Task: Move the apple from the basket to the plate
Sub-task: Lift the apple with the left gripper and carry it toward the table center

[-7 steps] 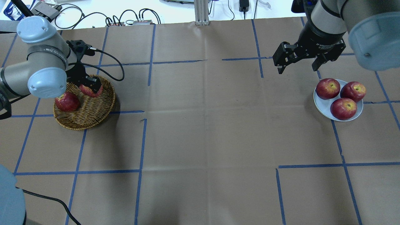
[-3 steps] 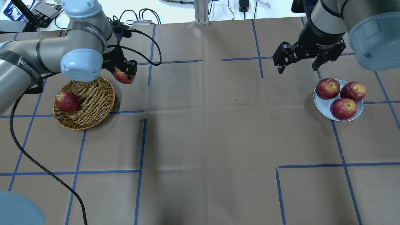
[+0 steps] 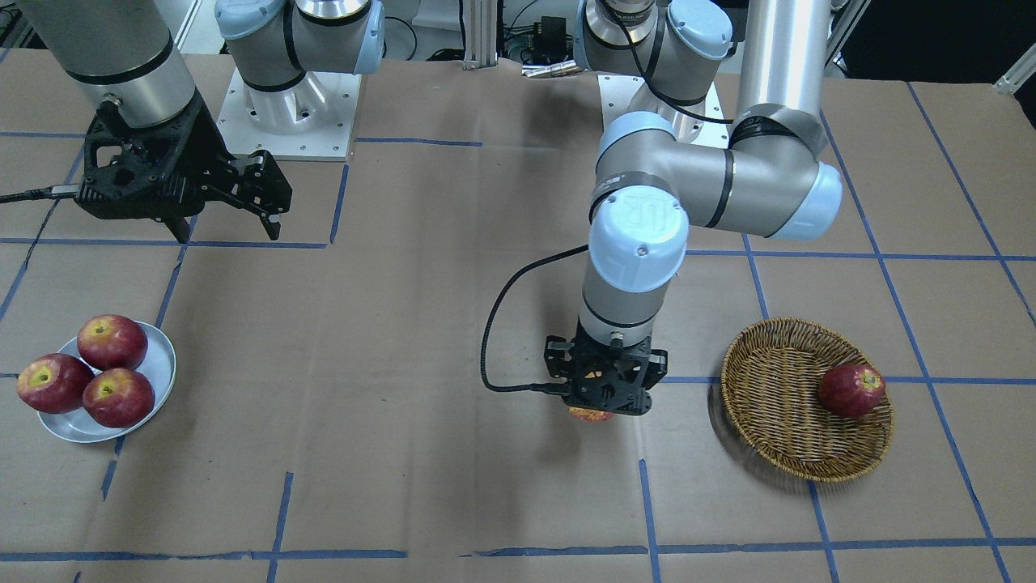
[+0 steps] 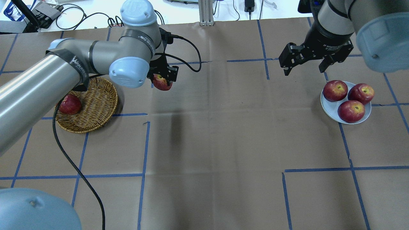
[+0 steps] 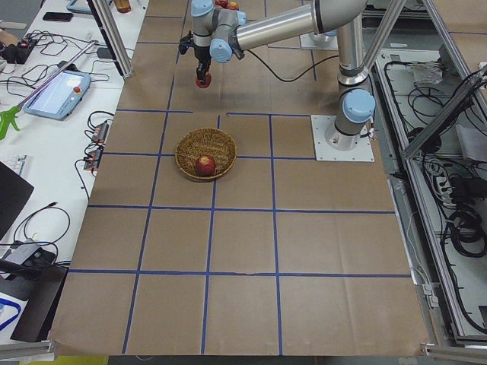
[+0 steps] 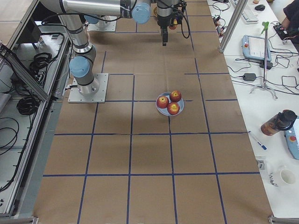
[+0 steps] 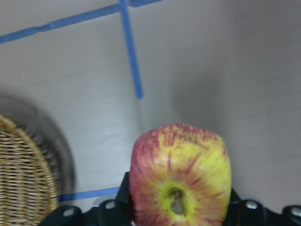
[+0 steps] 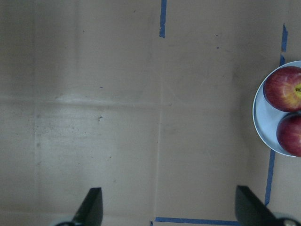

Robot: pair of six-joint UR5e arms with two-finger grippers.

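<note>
Apple look: we see the apple (image 7: 181, 176) streaked red over large yellow patches, with yellow around the stem hollow and a short brown stem stub. It is paler than the dark red apple (image 4: 69, 104) lying in the basket (image 4: 96, 118).

Apple place: we find it outside the basket, just past the rim on the side that faces the plate (image 4: 330, 111). It hangs in the air above the tabletop (image 4: 223, 143) and touches neither.

Left pincer: the left pincer (image 4: 163, 80) points down and grips the apple from two opposite sides. The fruit fills the gap between its fingers, and we see it touching nothing else.

Right pincer: the right pincer (image 4: 303, 69) is well apart from the basket, toward the far end of the tabletop. Its jaws are spread wide with nothing between them, and it hangs over bare brown paper.

Plate: it sits well apart from the basket, at the tabletop's other end, a little farther from the basket than the right pincer. We count three dark red apples (image 4: 335, 90) crowded together on it.

Basket: it rests flat on the tabletop, and the one dark apple lies against its wall on the side away from the plate.
</note>
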